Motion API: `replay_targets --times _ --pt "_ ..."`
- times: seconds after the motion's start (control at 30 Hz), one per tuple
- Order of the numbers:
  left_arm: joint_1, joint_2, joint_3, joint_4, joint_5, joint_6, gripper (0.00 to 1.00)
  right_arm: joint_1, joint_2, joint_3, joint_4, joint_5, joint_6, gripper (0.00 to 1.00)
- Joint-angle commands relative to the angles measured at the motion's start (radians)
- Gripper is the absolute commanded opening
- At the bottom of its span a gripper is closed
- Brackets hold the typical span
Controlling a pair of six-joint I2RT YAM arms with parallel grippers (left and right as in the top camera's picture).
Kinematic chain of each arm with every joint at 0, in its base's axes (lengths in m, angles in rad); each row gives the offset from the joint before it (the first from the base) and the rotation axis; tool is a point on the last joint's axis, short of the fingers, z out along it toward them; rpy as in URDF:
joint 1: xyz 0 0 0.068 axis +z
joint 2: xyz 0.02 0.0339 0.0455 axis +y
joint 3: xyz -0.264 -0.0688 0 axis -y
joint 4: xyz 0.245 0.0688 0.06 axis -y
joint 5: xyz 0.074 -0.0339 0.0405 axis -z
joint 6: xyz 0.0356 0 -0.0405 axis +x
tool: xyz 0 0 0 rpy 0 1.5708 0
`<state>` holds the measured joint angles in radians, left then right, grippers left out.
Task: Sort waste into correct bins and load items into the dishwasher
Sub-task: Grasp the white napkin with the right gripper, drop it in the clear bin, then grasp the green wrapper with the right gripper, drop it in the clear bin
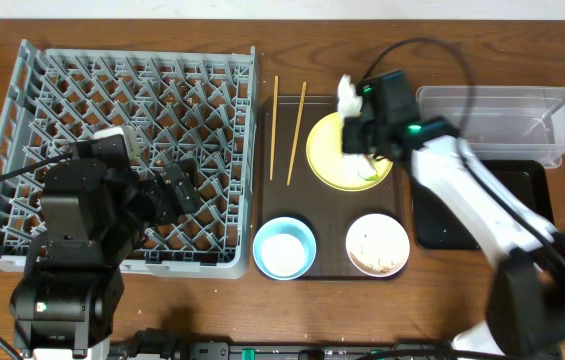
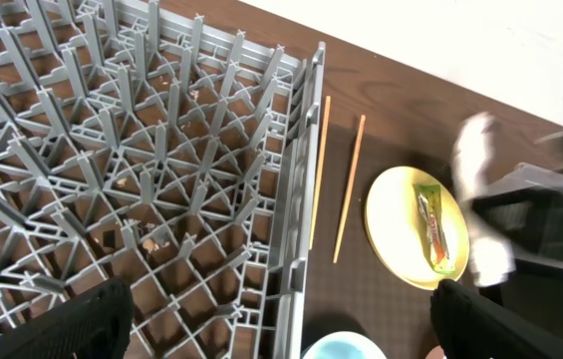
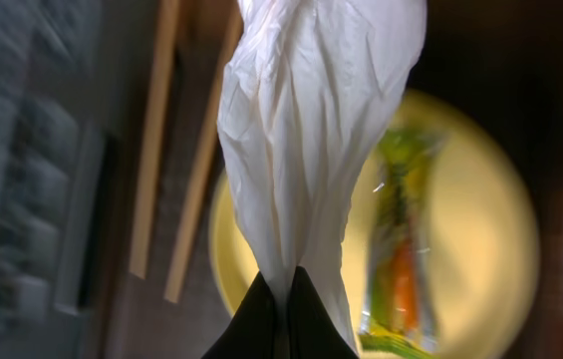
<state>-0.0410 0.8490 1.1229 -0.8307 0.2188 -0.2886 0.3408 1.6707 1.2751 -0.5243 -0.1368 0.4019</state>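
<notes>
Closest to your right wrist camera, the napkin was pinched near its middle by the right gripper, whose fingers were closed tight on the white paper. The rest of the paper trailed away from the fingertips in long folds. Beyond it lay the yellow plate, with the green-and-orange wrapper lying flat on it. From overhead, your right arm reached across the brown tray and held the napkin by the plate's far edge. Whether a loose end touched the plate I could not tell.

Two chopsticks lay side by side on the tray, between the plate and the grey rack. On the tray's near side sat the blue bowl. Just beside it, the white bowl had beige crumbs in its bottom.

To the right of the brown tray, the clear tub stood at the far side of the table. The black tray lay just in front of it, and your right arm crossed over its left part.

Your left gripper hovered over the rack's near right part. Its fingers were spread wide and held nothing.
</notes>
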Motion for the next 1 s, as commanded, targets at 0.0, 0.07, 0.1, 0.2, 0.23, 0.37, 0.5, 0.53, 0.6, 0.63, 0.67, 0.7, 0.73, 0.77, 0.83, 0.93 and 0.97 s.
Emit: replay_targets --times 0.0,0.07,0.1,0.2,0.23,0.37,0.5,0.53,0.6,0.63,0.67,0.7,0.73,0.77,0.83,0.93,0.97 --pt "0.002 -0.001 0.022 0.0 0.009 -0.005 0.97 -0.079 -0.102 0.02 -0.031 0.043 0.145 0.01" --pt "0.002 -0.001 0.022 0.0 0.009 -0.005 0.97 -0.127 -0.138 0.02 -0.084 0.142 0.245 0.01" --pt "0.002 -0.001 0.022 0.0 0.009 -0.005 0.97 -0.159 -0.151 0.019 -0.119 0.204 0.323 0.01" --pt "0.002 -0.001 0.022 0.0 0.009 -0.005 0.97 -0.244 -0.15 0.018 -0.164 0.312 0.481 0.01" --pt "0.002 -0.001 0.022 0.0 0.009 -0.005 0.97 -0.27 -0.142 0.017 -0.167 0.325 0.526 0.01" --pt "0.002 -0.001 0.022 0.0 0.009 -0.005 0.97 -0.351 -0.083 0.017 -0.144 0.325 0.636 0.01" --pt "0.002 -0.001 0.022 0.0 0.009 -0.005 0.97 -0.394 -0.006 0.017 -0.061 0.328 0.649 0.01" --pt "0.002 -0.001 0.022 0.0 0.009 -0.005 0.97 -0.402 0.011 0.017 -0.045 0.323 0.654 0.01" --pt "0.002 -0.001 0.022 0.0 0.009 -0.005 0.97 -0.411 0.042 0.017 -0.004 0.295 0.652 0.01" --pt "0.002 -0.001 0.022 0.0 0.009 -0.005 0.97 -0.412 0.045 0.017 0.002 0.277 0.636 0.03" --pt "0.002 -0.001 0.022 0.0 0.009 -0.005 0.97 -0.412 0.045 0.017 0.002 0.252 0.618 0.12" --pt "0.002 -0.001 0.022 0.0 0.009 -0.005 0.97 -0.411 0.039 0.018 0.002 0.217 0.592 0.24" --pt "0.002 -0.001 0.022 0.0 0.009 -0.005 0.97 -0.41 0.031 0.019 0.006 0.188 0.563 0.34" --pt "0.002 -0.001 0.022 0.0 0.009 -0.005 0.97 -0.407 0.019 0.019 0.008 0.169 0.541 0.42" --pt "0.002 -0.001 0.022 0.0 0.009 -0.005 0.97 -0.397 -0.016 0.019 0.008 0.15 0.508 0.47" --pt "0.002 -0.001 0.022 0.0 0.009 -0.005 0.97 -0.355 -0.088 0.019 0.026 0.103 0.358 0.45" --pt "0.002 -0.001 0.022 0.0 0.009 -0.005 0.97 -0.334 -0.108 0.019 0.04 0.072 0.275 0.44"
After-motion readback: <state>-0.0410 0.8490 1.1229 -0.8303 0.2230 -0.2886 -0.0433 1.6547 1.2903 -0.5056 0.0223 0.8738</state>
